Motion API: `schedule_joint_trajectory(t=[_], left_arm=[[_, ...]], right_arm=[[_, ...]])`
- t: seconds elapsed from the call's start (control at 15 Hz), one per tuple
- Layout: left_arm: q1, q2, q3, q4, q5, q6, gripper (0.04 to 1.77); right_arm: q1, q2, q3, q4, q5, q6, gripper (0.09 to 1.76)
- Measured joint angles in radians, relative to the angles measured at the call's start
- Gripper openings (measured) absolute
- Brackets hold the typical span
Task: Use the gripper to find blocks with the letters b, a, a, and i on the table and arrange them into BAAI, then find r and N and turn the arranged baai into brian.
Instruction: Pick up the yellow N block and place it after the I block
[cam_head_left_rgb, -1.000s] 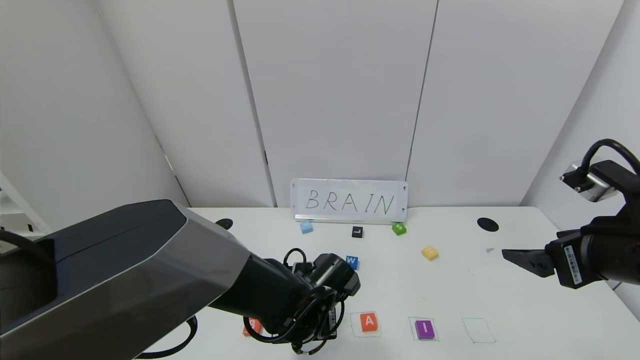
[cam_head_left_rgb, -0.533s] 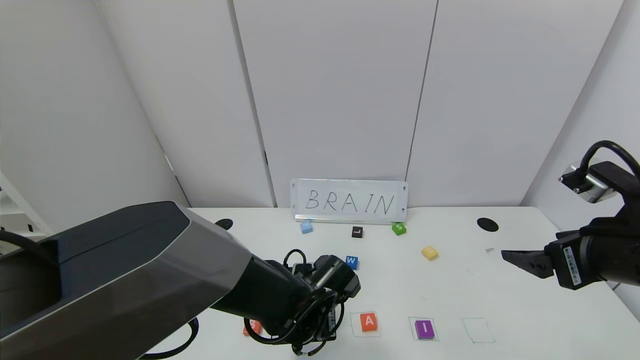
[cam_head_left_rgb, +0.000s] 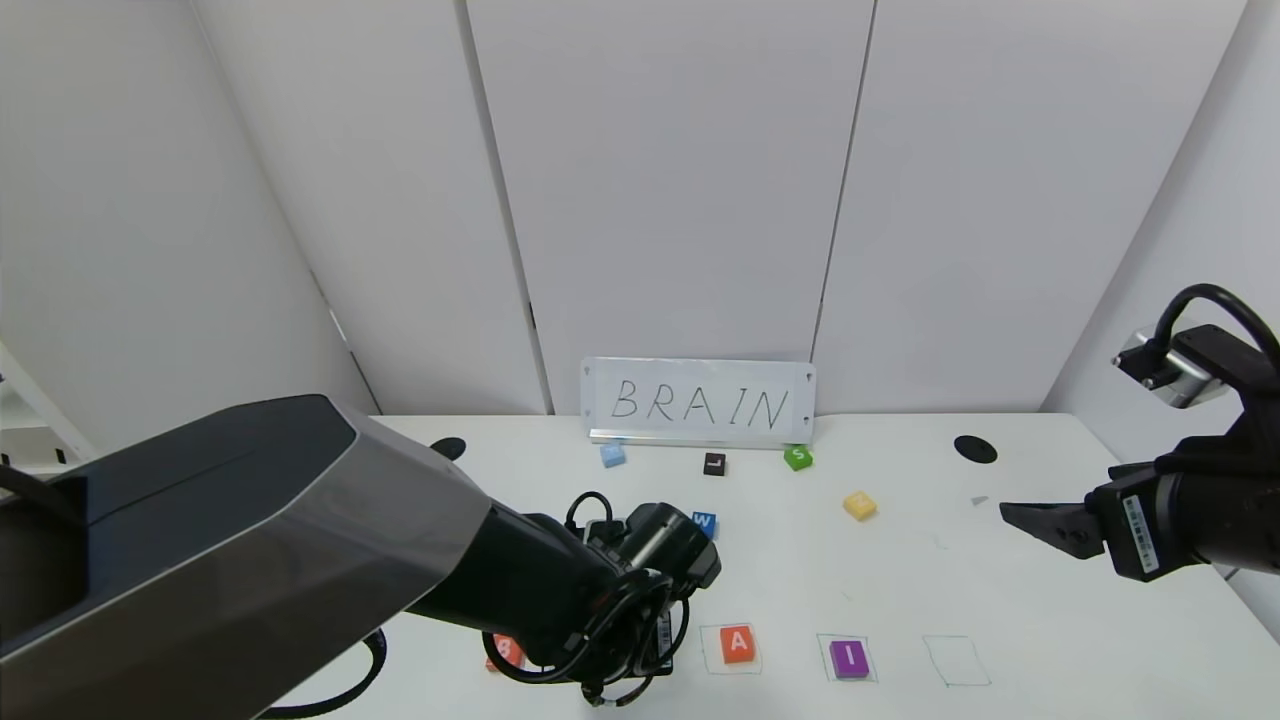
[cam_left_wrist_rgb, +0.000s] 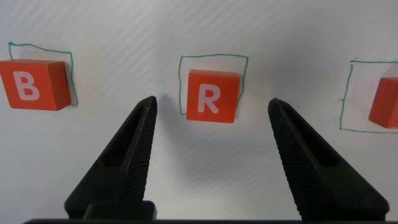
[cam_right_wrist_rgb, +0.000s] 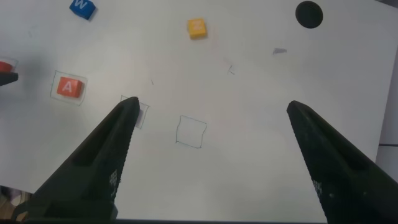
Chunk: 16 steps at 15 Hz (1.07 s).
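Left gripper (cam_left_wrist_rgb: 211, 118) jaws apart, straddling r (cam_left_wrist_rgb: 211, 95), seated in its outline. Right gripper (cam_right_wrist_rgb: 211, 124) jaws apart, idle. N (cam_head_left_rgb: 860, 505) unplaced at 1 o'clock of I (cam_head_left_rgb: 849, 659); last outline (cam_head_left_rgb: 957, 661) unfilled.

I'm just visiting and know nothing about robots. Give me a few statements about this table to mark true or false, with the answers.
1. The R block lies between the open left fingers. True.
2. The last drawn square holds a block. False: it is empty.
3. The sign reads BRAIN. True.
4. The right gripper holds the yellow block. False: it is open and holds nothing; the block lies on the table.
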Motion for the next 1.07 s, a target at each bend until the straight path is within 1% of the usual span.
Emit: schedule_joint_trajectory(t=[0.13, 0.33, 0.53, 0.87, 0.93, 1.07], left_arm=[[0.003, -0.033, -0.001, 0.007, 0.000, 0.014, 1.39], [0.003, -0.105, 0.001, 0.014, -0.008, 0.059, 1.49], [0.014, -0.163, 0.001, 0.013, -0.015, 0.165, 1.56], [0.037, -0.262, 0.015, 0.015, -0.063, 0.269, 1.63], [0.051, -0.290, 0.021, 0.015, -0.079, 0.304, 1.64], [0.089, -0.356, 0.040, 0.017, -0.127, 0.407, 1.66]], right_arm=[[0.000, 0.000, 0.000, 0.000, 0.000, 0.000, 1.71], [0.002, 0.001, 0.002, 0.000, -0.001, 0.000, 1.71], [0.002, 0.013, 0.002, -0.001, -0.036, -0.002, 1.71], [0.004, 0.041, 0.001, -0.001, -0.032, 0.001, 1.71], [0.004, 0.045, -0.002, -0.002, -0.028, 0.004, 1.71], [0.009, 0.057, -0.007, -0.004, -0.031, 0.015, 1.71]])
